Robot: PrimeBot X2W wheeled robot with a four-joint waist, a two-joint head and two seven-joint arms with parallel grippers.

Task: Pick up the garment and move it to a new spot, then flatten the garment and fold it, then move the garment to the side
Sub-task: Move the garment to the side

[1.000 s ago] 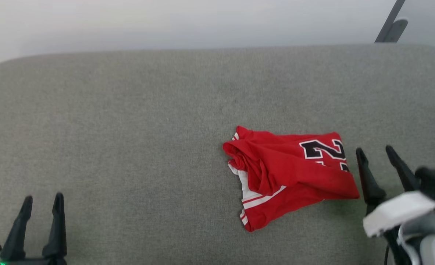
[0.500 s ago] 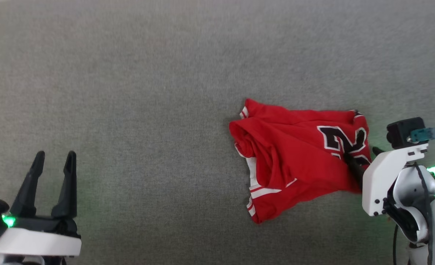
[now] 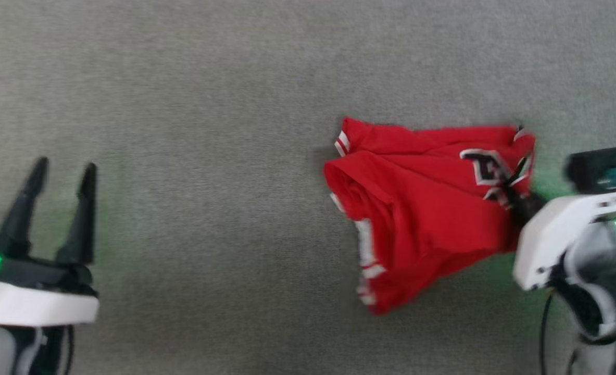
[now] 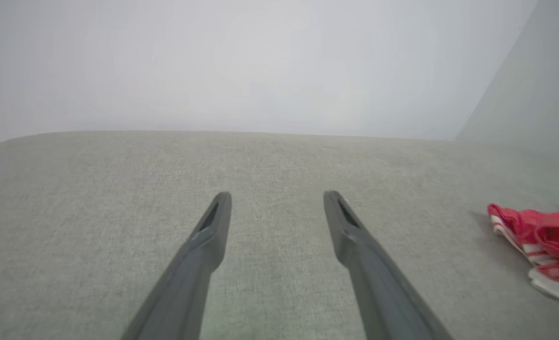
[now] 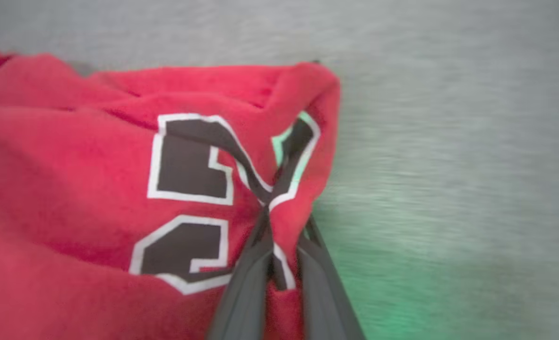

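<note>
Right end effector (image 3: 516, 195) was pinched almost shut on the garment (image 3: 422, 219), gripping a fold at its right edge, right at the black numerals (image 3: 487, 166). In the right wrist view the two fingers (image 5: 246, 283) came together on a ridge of red fabric (image 5: 95, 189), and the cloth puckered toward the pinch. The garment sat right of centre on the grey bench (image 3: 209, 104), crumpled, with its striped trim and white sleeve (image 3: 365, 245) on the left side, away from the grip. Head and right wrist views were motion-blurred, so I couldn't tell whether the gripped edge was off the bench.

Left end effector (image 3: 64, 164) was wide open, holding nothing, near left, well apart from the garment. In its own wrist view (image 4: 277, 195) the garment (image 4: 539, 236) lay far off to the right.
</note>
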